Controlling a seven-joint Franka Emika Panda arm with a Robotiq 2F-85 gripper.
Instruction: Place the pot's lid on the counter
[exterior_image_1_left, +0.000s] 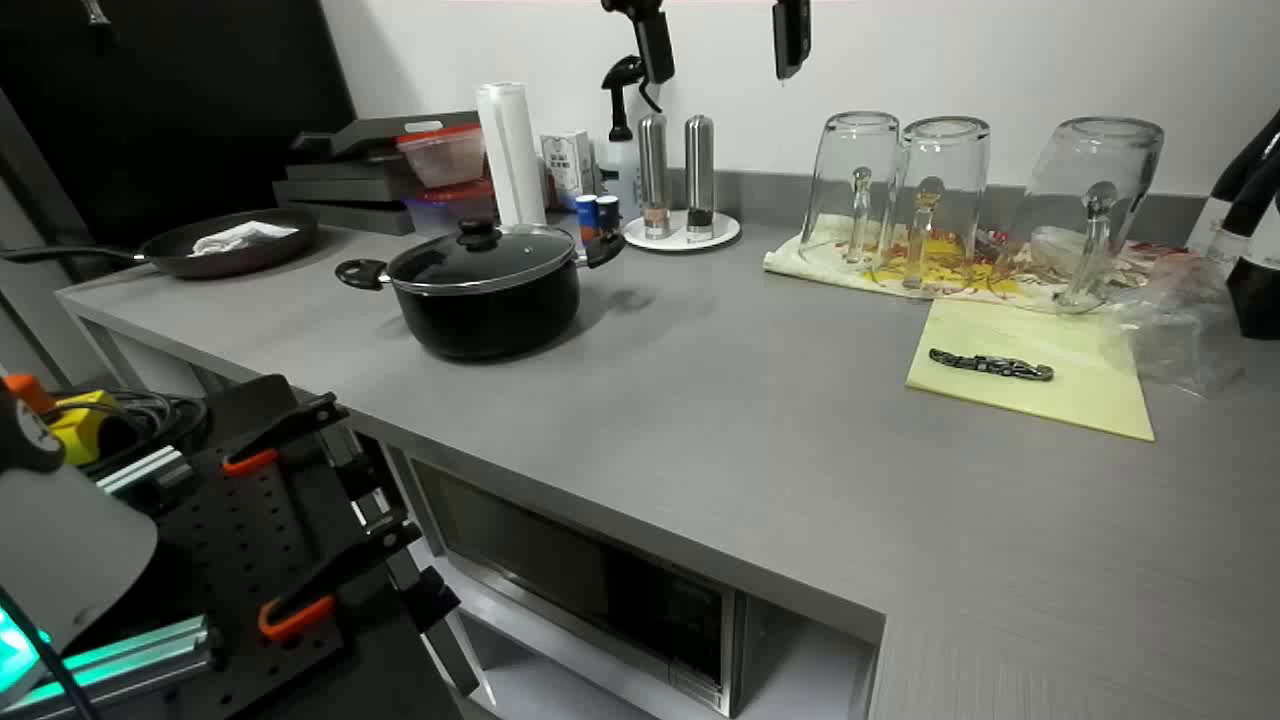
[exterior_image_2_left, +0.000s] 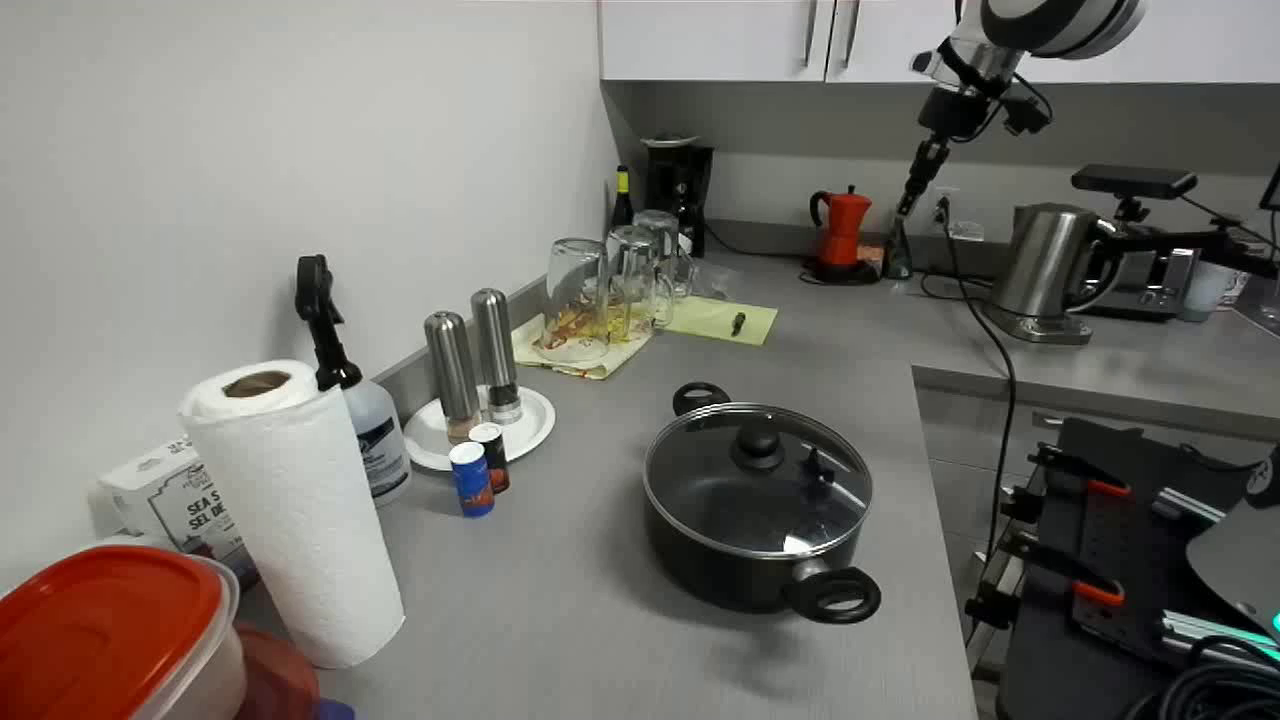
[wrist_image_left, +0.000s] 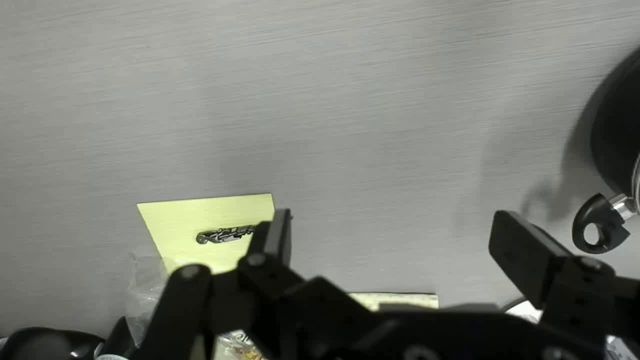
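The black pot (exterior_image_1_left: 490, 322) stands on the grey counter (exterior_image_1_left: 720, 400). It also shows in an exterior view (exterior_image_2_left: 700, 568). The glass lid (exterior_image_1_left: 440, 264) with its black knob sits on the pot, its rim level with the pot's top; the lid shows too in an exterior view (exterior_image_2_left: 715, 500). My gripper (exterior_image_1_left: 722, 75) hangs high above the counter, apart from pot and lid. In the wrist view my gripper (wrist_image_left: 392, 220) has its fingers wide apart with nothing between them. There the pot (wrist_image_left: 616, 135) is cut off at the right edge, and most of the lid is out of view.
Upside-down glass mugs (exterior_image_1_left: 850, 190) stand on a patterned cloth by the wall. A yellow sheet (exterior_image_1_left: 1050, 408) bears a small dark object. Two metal mills (exterior_image_1_left: 653, 170) stand on a white plate behind the pot. A frying pan (exterior_image_1_left: 230, 258) lies beyond. A kettle (exterior_image_2_left: 1040, 260) stands farther off.
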